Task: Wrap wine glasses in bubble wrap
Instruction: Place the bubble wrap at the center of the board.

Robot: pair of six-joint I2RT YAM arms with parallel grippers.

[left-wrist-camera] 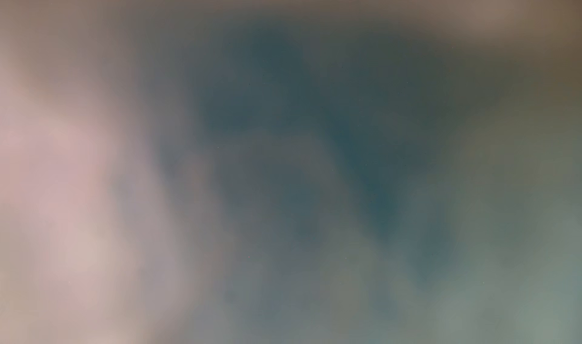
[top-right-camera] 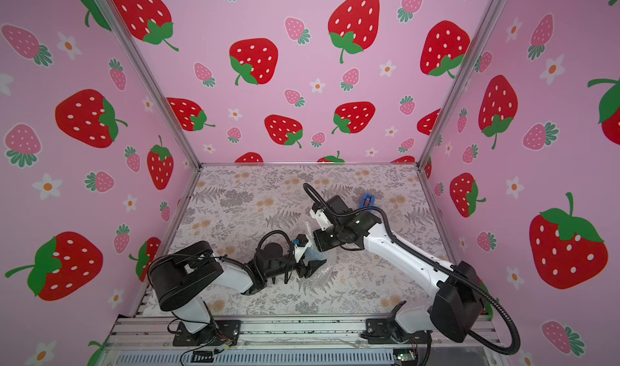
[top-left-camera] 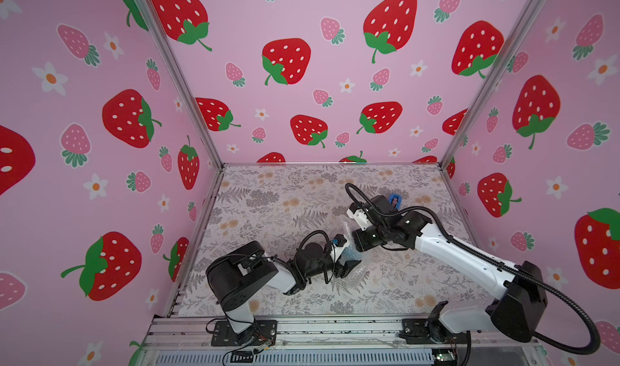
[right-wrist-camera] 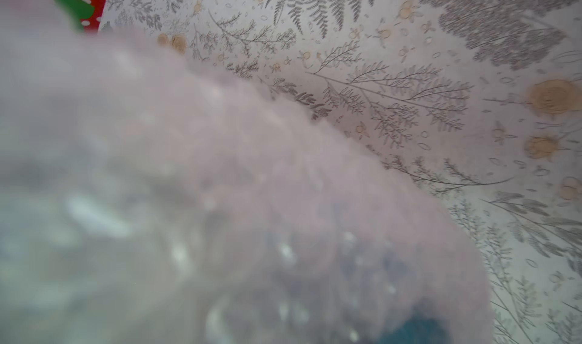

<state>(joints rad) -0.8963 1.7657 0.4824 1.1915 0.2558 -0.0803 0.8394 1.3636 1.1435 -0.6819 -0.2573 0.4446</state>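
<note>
Top views, both: goblet lies near the centre of the table, a touch toward 4 o'clock. Only a sliver of light blue shows through the crumpled bubble wrap.

Just at its 9 o'clock is the left gripper, and just at its 1 the right gripper, both nosed into the wrap. Both stand part open, but tips are hidden, so I can't tell whether either one has hold of anything.

Left wrist view is pure blur. Right wrist view shows wrap against the lens with a blue patch behind it. The tape dispenser is at the table's 1 o'clock, well apart.

Risks, my read:
- The wrap is springy, so letting go before taping would unroll it.
- Tugging the wrap alone could roll the goblet out.
- The grippers are near enough to clash.
- Both wrist cams are blinded, so there's no close check.
</note>
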